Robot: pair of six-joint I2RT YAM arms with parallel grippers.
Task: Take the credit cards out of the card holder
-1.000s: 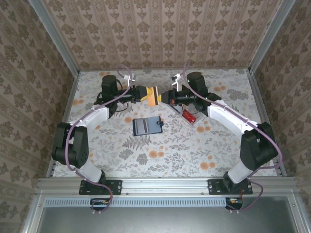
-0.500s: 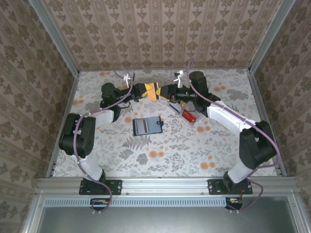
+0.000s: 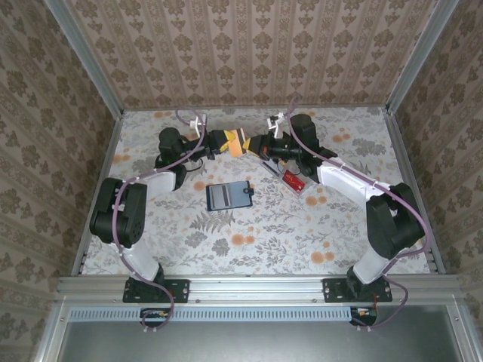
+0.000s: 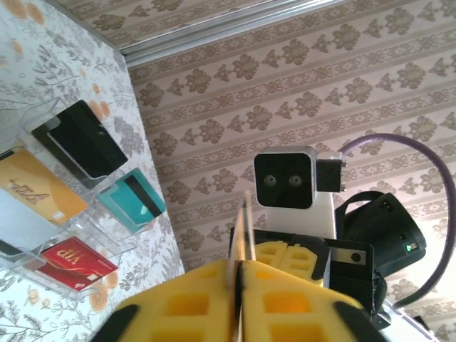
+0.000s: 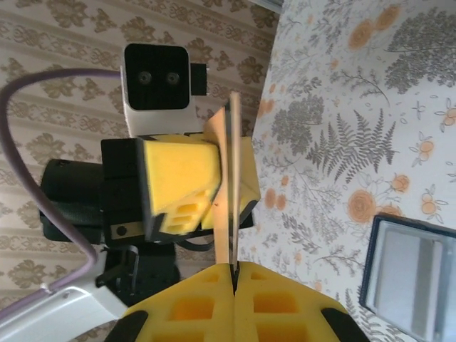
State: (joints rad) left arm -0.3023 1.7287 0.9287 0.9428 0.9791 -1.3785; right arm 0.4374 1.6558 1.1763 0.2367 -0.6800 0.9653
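Note:
A tan-orange credit card (image 3: pixel 238 143) hangs in the air at the back of the table, pinched from both sides. My left gripper (image 3: pixel 229 142) is shut on one edge and my right gripper (image 3: pixel 255 145) is shut on the opposite edge. In the left wrist view the credit card (image 4: pixel 244 231) stands edge-on out of my left gripper (image 4: pixel 239 267). The right wrist view shows the credit card (image 5: pixel 229 185) as a thin edge rising from my right gripper (image 5: pixel 234 269). The card holder (image 3: pixel 228 195) lies open and flat in front of them, also visible as card holder (image 5: pixel 413 285).
A clear plastic tray (image 3: pixel 290 178) lies right of the grippers and holds a red card (image 3: pixel 293 182). Up close, the tray (image 4: pixel 43 117) holds black (image 4: pixel 78 139), orange (image 4: pixel 35 189), teal (image 4: pixel 132 203) and red (image 4: pixel 71 260) cards. Patterned walls enclose the table.
Both grippers, with the card between them, have shifted a little toward the back wall. The left arm's elbow has moved toward the back wall. The card holder has not moved.

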